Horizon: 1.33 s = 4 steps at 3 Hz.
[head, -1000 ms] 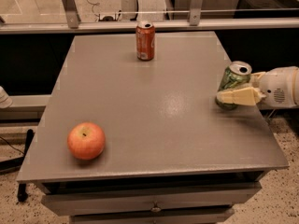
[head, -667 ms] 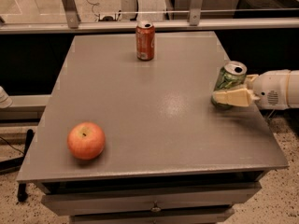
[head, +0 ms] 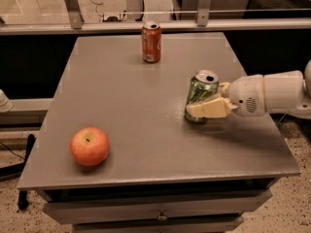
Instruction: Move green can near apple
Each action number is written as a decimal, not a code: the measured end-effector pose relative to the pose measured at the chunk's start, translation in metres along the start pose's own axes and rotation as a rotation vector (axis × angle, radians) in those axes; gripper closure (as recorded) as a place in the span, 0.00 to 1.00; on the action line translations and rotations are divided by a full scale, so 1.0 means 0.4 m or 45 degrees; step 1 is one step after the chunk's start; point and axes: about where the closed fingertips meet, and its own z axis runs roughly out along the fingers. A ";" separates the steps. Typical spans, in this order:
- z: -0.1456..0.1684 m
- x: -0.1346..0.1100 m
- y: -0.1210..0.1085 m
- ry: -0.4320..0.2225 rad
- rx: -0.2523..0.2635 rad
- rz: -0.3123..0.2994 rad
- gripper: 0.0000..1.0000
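The end effector is closed around the green can and grips it from the side. One pale, flat finger lies across the front of the can, low down. The other finger is on the far side and is mostly hidden by the can. The end effector is only as wide open as the can is wide. The green can leans a little, with its top tipped toward the arm. I cannot tell if its bottom touches the tabletop or hangs just above it. The can is shiny green with pale swirls, and it has a silver top with a dark hole. I cannot read any words on it. The arm is white, smooth and round, and it reaches in from the right side of the picture. The apple is well apart from the end effector, far off to its left and nearer the front edge. It is round and red-orange with a small dent at the stem. An orange-red can stands upright beyond the end effector, to its left, near the back edge. Its words are too small to read. The tabletop is flat, grey and dull.
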 end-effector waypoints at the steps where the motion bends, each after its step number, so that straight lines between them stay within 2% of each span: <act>1: 0.093 -0.037 0.122 -0.014 -0.190 -0.046 1.00; 2: 0.167 -0.061 0.224 -0.025 -0.321 -0.131 1.00; 4: 0.260 -0.095 0.363 -0.032 -0.424 -0.328 1.00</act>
